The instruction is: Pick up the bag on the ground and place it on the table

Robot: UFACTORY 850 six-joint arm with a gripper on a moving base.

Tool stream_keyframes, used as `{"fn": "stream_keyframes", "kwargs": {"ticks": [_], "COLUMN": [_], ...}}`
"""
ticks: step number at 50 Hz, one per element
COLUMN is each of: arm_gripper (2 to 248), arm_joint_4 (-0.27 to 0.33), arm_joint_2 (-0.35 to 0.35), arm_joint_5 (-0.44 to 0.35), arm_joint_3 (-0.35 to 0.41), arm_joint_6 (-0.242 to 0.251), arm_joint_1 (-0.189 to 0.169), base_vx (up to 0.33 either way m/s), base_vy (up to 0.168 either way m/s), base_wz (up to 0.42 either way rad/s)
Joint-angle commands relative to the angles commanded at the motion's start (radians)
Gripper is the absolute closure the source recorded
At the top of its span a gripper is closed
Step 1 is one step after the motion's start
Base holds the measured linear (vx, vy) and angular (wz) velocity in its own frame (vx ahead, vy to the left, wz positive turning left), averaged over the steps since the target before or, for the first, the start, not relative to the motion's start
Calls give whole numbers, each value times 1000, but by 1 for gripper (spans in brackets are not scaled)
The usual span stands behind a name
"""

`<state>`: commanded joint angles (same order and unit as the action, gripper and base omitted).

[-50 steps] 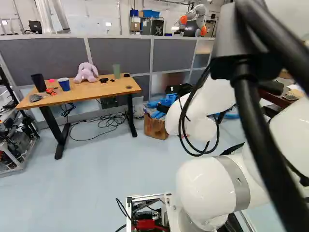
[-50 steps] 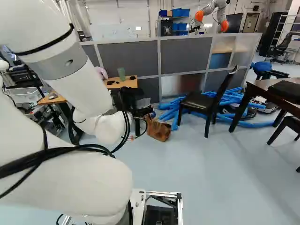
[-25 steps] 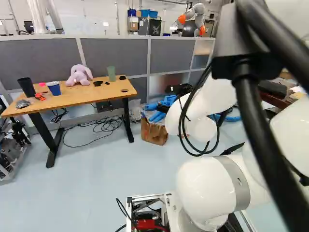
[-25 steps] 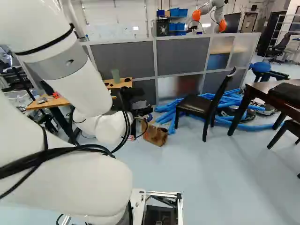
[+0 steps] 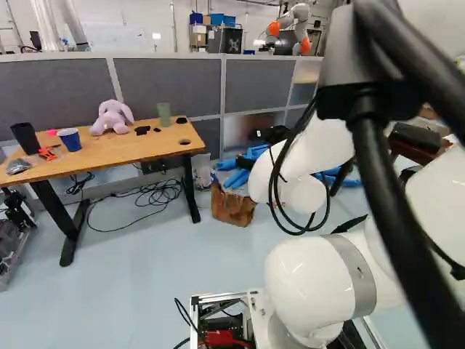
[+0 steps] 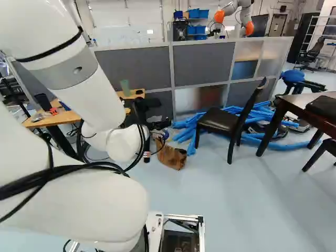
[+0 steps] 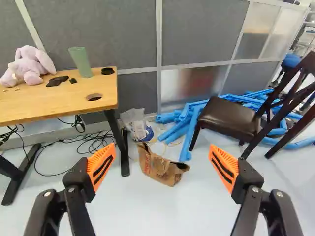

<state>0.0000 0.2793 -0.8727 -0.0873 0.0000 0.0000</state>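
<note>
The black gripper [image 6: 157, 126] shows partly past the arm's white wrist in the right base view. In the wrist view the gripper [image 7: 162, 160] stands open, its orange pads wide apart with nothing held. Farther ahead, seen between the fingers, the crumpled brown paper bag [image 7: 160, 164] lies on the floor beside the table's near leg; the left base view also shows the bag [image 5: 232, 206]. The wooden table [image 7: 49, 107] with black legs stands beyond one finger, bearing a plush toy [image 7: 30, 66], a green cup [image 7: 81, 61] and black items.
Cables [image 5: 149, 198] lie under the table, whose top also holds a blue cup [image 5: 70, 139] and a black cup [image 5: 26, 137]. Blue tubes [image 6: 189, 126] lie behind a dark chair [image 6: 223, 121]. Grey partitions [image 6: 203, 60] stand behind; another robot [image 6: 236, 13] is beyond them.
The base has moved: the table has shifted leftward in the left base view and looks larger, the bag slightly nearer. The arm keeps its pose against its lowest joint.
</note>
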Motion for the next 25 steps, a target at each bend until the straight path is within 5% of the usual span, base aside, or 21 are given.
{"fn": "stream_keyframes", "kwargs": {"ticks": [25], "arm_gripper": [3], "arm_joint_4": [0], "arm_joint_2": [0], "arm_joint_5": [0], "arm_joint_3": [0], "arm_joint_6": [0], "arm_joint_1": [0], "base_vx": [161], "base_vy": [-3], "base_wz": [-18]}}
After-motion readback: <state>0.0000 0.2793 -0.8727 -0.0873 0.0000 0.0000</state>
